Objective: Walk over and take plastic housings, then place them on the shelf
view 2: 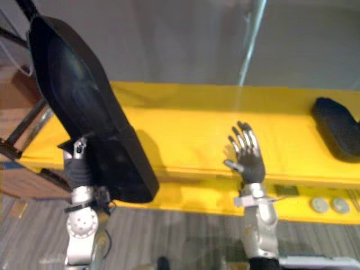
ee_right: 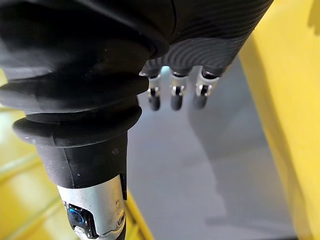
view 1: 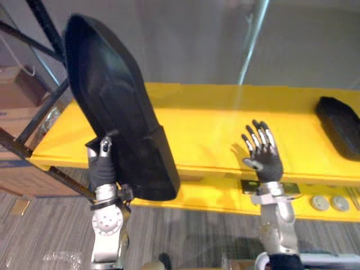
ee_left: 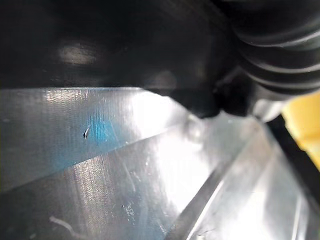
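The left hand's thumb point(view 1: 104, 147) lies against the near face of the black plastic housing point(view 1: 112, 101), and its other fingers are hidden behind the shell, so the left hand point(view 1: 101, 169) has the housing pinched at its lower, broad end. The housing stands tilted in the air over the left part of the yellow shelf point(view 1: 208, 135). Its long axis runs from the squared end by the hand, down at the shelf's front edge, up and leftward to a rounded end high above the black frame struts point(view 1: 42, 109). Its raised rim and hollow side appear to face the head camera.

The right hand's fingers point(view 1: 260, 138) are straight and spread apart, pointing up and away and touching nothing. The right hand point(view 1: 267, 163) hovers at the front edge of the shelf, right of centre and well apart from the held housing. In the right wrist view the same fingers point(ee_right: 173, 95) hang straight past the dark cover, with the yellow shelf beside them.

A second housing point(view 1: 340, 124) lies flat on the shelf's right end. It is cut by the picture's edge, and its long axis runs from back left to front right. Below it, on the lower yellow ledge, sit two round silver discs point(view 1: 329, 202). A grey striped floor point(view 1: 185, 230) shows under the shelf.
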`<state>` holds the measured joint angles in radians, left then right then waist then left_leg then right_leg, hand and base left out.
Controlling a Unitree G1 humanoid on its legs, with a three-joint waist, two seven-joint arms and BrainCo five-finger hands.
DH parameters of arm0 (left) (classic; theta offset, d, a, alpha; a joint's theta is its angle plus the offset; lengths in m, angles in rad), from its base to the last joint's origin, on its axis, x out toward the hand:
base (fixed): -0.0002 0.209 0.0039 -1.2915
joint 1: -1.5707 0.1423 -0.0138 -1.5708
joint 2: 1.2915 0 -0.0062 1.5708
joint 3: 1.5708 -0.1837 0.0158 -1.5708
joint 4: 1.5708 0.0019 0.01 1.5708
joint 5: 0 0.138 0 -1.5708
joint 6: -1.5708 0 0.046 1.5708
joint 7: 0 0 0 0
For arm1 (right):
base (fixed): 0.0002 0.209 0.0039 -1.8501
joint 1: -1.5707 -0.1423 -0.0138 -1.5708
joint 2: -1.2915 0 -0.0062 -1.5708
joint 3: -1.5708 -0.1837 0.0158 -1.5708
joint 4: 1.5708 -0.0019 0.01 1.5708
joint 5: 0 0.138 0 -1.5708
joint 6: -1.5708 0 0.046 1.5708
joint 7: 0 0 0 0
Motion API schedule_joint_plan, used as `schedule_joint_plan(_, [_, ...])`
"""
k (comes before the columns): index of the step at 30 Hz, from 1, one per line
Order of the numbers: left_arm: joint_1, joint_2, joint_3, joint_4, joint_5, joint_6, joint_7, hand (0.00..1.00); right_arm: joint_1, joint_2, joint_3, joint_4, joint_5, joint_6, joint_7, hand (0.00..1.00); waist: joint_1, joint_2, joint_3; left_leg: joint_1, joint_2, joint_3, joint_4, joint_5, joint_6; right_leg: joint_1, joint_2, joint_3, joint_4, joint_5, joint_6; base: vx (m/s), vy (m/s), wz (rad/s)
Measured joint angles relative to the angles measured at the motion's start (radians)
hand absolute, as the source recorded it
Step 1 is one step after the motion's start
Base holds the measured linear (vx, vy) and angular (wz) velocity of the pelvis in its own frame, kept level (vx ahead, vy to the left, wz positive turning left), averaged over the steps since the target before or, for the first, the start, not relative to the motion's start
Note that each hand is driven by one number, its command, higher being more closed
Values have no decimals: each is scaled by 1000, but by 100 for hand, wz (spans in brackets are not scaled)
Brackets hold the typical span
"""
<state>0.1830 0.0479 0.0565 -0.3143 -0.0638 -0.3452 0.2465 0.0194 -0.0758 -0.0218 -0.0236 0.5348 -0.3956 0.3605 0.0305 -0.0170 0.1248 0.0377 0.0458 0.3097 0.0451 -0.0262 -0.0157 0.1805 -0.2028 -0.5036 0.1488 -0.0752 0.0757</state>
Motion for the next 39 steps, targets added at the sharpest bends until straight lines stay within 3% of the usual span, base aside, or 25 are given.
schedule_joint_plan(6, [72, -8, 55, -32, -17, -4, -16, 100, 7, 31, 22, 0, -61, -3, -106, 0, 8, -7, 0, 11, 12, 10, -1, -1, -1, -3, 20, 78, -42, 1, 0, 1, -50, -22])
schedule_joint_plan(7, [70, -27, 89, -118, -4, -91, -34, 100, 98, 65, -40, -51, -158, -3, -209, 0, -48, 13, -9, 27, -32, 30, -131, 100, -13, -40, 13, 149, -101, 13, 30, -7, -21, -14])
schedule_joint_plan(16, [58, -25, 89, -116, 8, -87, -11, 100, 148, 77, -92, -51, -152, 1, -218, 0, -63, 13, 7, 5, -36, 33, -127, 108, -4, -77, 9, 168, -71, 14, 29, 0, 0, 0])
schedule_joint_plan(21, [11, -24, 70, -116, 41, -25, 15, 100, 189, 92, -171, -100, -112, 31, -274, 0, -95, 7, 65, -10, -30, 40, -133, 106, -4, -94, 13, 199, -71, 10, 23, -32, 30, -3])
schedule_joint_plan(27, [-18, -9, 28, -114, 79, 61, 32, 100, 278, 91, -224, -156, -56, 108, -300, 0, -125, 21, 67, -17, -24, 62, -132, 114, -5, -113, 19, 226, -73, 13, 27, 38, 15, -11])
schedule_joint_plan(29, [-68, 34, 26, -89, 80, 89, 47, 100, 323, 92, -223, -155, -56, 130, -295, 0, -136, 22, 66, -9, -20, 73, -131, 115, -6, -112, 23, 234, -72, 18, 33, 97, -11, -12])
schedule_joint_plan(32, [-119, 88, 27, -57, 82, 147, 65, 100, 351, 92, -224, -155, -55, 135, -294, 0, -155, 28, 64, -5, -14, 89, -131, 115, -6, -119, 29, 256, -72, 17, 32, 62, -5, -18])
schedule_joint_plan(39, [-230, 112, -2, 44, 112, 271, 131, 100, 382, 91, -228, -154, -56, 138, -274, 0, -184, 57, 62, -7, -6, 115, -131, 115, -8, -146, 40, 284, -55, 13, 26, 13, 10, -12])
